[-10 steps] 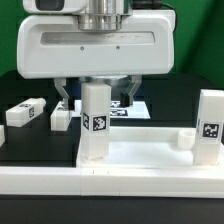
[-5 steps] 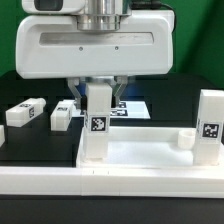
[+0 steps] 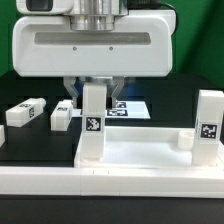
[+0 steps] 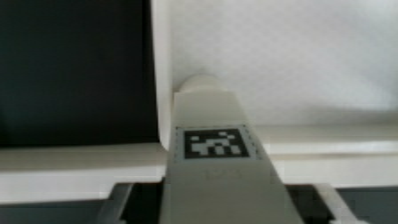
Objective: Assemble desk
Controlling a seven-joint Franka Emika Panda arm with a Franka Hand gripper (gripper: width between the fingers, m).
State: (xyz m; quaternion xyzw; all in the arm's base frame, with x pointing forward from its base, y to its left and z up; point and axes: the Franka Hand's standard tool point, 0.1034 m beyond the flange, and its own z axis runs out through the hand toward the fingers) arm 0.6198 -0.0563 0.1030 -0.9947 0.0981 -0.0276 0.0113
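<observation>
The white tabletop (image 3: 140,152) lies rim-up at the front, and it also shows in the wrist view (image 4: 294,60). A white tagged leg (image 3: 93,125) stands upright in its corner on the exterior view's left. My gripper (image 3: 94,92) is straight above and shut on this leg's upper end, one finger on each side. In the wrist view the leg (image 4: 217,140) runs between the dark fingers of my gripper (image 4: 222,205). A second leg (image 3: 209,125) stands upright at the corner on the exterior view's right.
Two loose white tagged legs (image 3: 25,112) (image 3: 62,115) lie on the black table on the exterior view's left. The marker board (image 3: 132,108) lies behind the tabletop. A white border bar (image 3: 40,180) runs along the front.
The fingers have closed in from a wide spread onto the upright leg. The leg's tag has since shifted toward the exterior view's left, as if the leg turned.
</observation>
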